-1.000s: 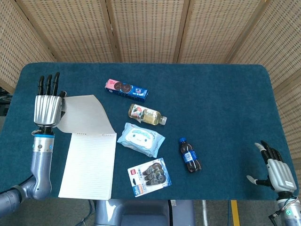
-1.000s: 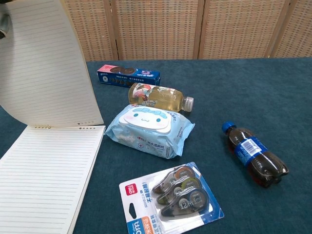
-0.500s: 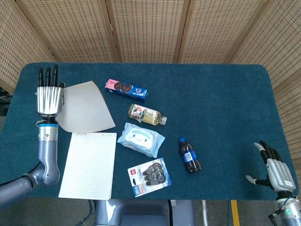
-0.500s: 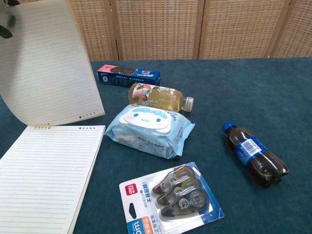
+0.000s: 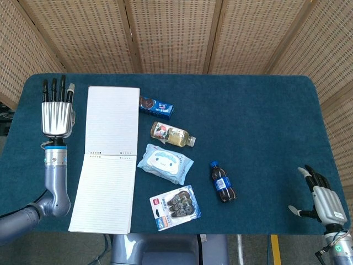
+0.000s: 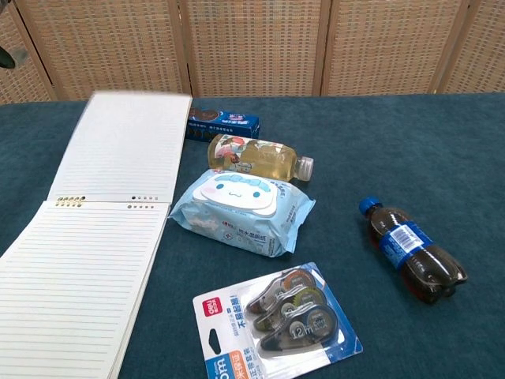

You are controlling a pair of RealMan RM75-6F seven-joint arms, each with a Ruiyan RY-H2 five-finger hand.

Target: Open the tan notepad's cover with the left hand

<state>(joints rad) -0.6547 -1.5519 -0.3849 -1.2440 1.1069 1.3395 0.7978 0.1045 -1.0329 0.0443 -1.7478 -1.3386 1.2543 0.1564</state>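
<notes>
In the head view the notepad (image 5: 107, 160) lies open on the left part of the blue bench (image 5: 259, 127), its cover (image 5: 113, 120) flat on the far side, overlapping the end of the cookie box (image 5: 156, 105). The left hand (image 5: 57, 113) is just beside the cover, fingers straight and apart, holding nothing. The right hand (image 5: 321, 200) sits at the near right corner, fingers spread and empty. In the chest view the cover (image 6: 126, 146) lies flat beside the wipes pack (image 6: 241, 209); neither hand clearly shows.
</notes>
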